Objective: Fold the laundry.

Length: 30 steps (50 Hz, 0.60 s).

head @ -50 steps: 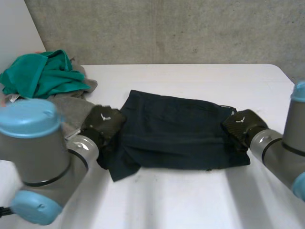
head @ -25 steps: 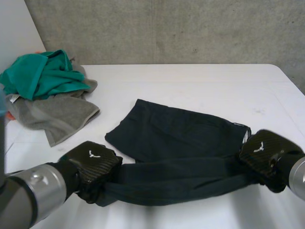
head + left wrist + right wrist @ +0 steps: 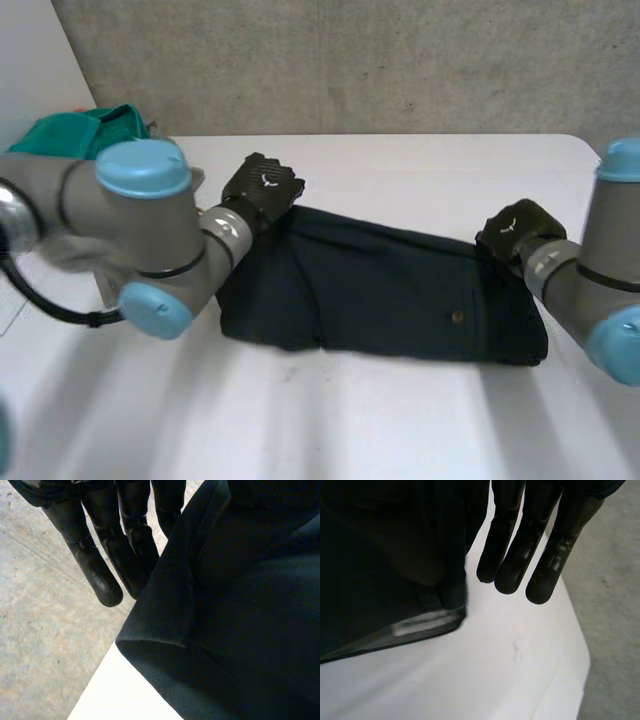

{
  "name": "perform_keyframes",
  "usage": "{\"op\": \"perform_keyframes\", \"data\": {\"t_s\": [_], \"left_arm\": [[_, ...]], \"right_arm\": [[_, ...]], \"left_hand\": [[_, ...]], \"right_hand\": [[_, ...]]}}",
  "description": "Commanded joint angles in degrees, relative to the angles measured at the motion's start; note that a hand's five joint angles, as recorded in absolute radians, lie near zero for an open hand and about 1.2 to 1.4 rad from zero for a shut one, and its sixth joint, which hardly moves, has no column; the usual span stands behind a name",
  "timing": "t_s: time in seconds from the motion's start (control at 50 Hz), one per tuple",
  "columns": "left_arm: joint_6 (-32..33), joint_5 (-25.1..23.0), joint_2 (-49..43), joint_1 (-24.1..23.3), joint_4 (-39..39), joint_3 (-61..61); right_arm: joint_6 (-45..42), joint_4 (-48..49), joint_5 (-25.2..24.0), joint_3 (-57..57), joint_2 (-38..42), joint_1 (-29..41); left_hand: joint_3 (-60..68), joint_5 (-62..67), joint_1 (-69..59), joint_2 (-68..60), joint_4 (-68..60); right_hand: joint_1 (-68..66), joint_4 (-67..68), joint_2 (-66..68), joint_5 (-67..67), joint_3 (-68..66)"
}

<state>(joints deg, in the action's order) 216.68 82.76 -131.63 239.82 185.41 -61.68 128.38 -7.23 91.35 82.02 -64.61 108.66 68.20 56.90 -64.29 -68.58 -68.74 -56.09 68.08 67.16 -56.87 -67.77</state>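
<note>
A dark navy garment lies doubled over across the middle of the white table, with a small button showing on its top layer. My left hand is at its far left corner. In the left wrist view the straight fingers reach past the cloth's hemmed edge, and the cloth runs up into the hand beside them. My right hand is at the far right corner. Its straight fingers point over the table beside the cloth, which rises into the hand; a labelled corner rests below.
A bunched green cloth sits at the table's far left corner, partly behind my left arm. The table's far edge shows against a grey wall past my right fingertips. A concrete wall stands behind the table.
Half a second ago both hands held one edge of the garment low near the table's front. They have carried it over to the far side, and the garment now lies folded double.
</note>
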Motion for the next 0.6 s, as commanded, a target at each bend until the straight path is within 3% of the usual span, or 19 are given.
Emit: {"op": "perform_keyframes", "data": {"t_s": [0.02,0.14,0.16,0.18,0.2,0.24,0.32,0.42,0.56,0.6], "left_arm": [[0.1,-1.1,-13.7,-0.1,7.6,13.2],[0.1,-4.0,-19.2,-0.4,10.3,18.7],[0.1,-4.6,-19.6,-0.5,10.8,19.2],[0.1,-5.0,-20.1,-0.6,11.2,19.5],[0.1,-5.3,-20.6,-0.8,12.3,19.7],[0.1,-5.3,-20.7,-1.0,13.9,19.8],[-0.1,-4.2,-19.0,-1.5,17.6,19.1],[-0.6,-1.6,-10.4,-1.5,18.8,13.3],[-3.6,-1.0,3.4,-1.9,18.5,-4.1],[-4.8,-1.0,6.7,-2.2,18.4,-10.0]], "right_arm": [[-0.6,12.1,3.9,-5.4,10.0,0.0],[-2.5,16.4,4.9,-7.8,14.7,0.0],[-2.6,16.7,5.2,-8.2,15.1,0.0],[-2.7,17.1,5.8,-8.6,15.7,0.0],[-2.4,18.0,7.0,-9.5,16.2,0.0],[-2.1,19.5,8.5,-10.1,16.3,0.0],[-0.5,25.2,10.6,-9.2,14.3,-0.6],[5.6,25.9,8.4,-4.6,5.7,-1.0],[18.6,7.3,-4.4,2.4,-5.1,-6.2],[23.0,0.6,-7.4,4.3,-6.0,-8.0]], "left_hand": [[11.8,13.1,-15.7,-11.4,-11.3],[11.8,13.1,-15.7,-11.4,-11.3],[6.0,7.3,-9.9,-5.6,-5.5],[-3.4,-2.1,-0.5,3.8,3.9],[-30.8,-29.5,26.9,31.2,31.3],[-58.2,-56.9,54.3,58.6,58.7],[-58.2,-56.9,54.2,58.5,58.7],[-58.2,-56.9,54.2,58.5,58.7],[-57.8,-56.5,53.9,58.2,58.4],[-57.8,-56.5,53.9,58.2,58.4]], "right_hand": [[-23.9,11.9,12.8,-13.1,-12.2],[-23.9,11.9,12.8,-13.1,-12.2],[-23.9,11.9,12.8,-13.1,-12.2],[-15.0,3.0,3.9,-4.2,-3.3],[21.6,-33.6,-32.7,32.4,33.3],[46.1,-58.1,-57.2,56.9,57.8],[46.1,-58.1,-57.2,56.9,57.8],[46.1,-58.1,-57.2,56.9,57.8],[45.9,-57.9,-56.9,56.7,57.6],[37.1,-49.1,-48.2,47.9,48.8]]}}
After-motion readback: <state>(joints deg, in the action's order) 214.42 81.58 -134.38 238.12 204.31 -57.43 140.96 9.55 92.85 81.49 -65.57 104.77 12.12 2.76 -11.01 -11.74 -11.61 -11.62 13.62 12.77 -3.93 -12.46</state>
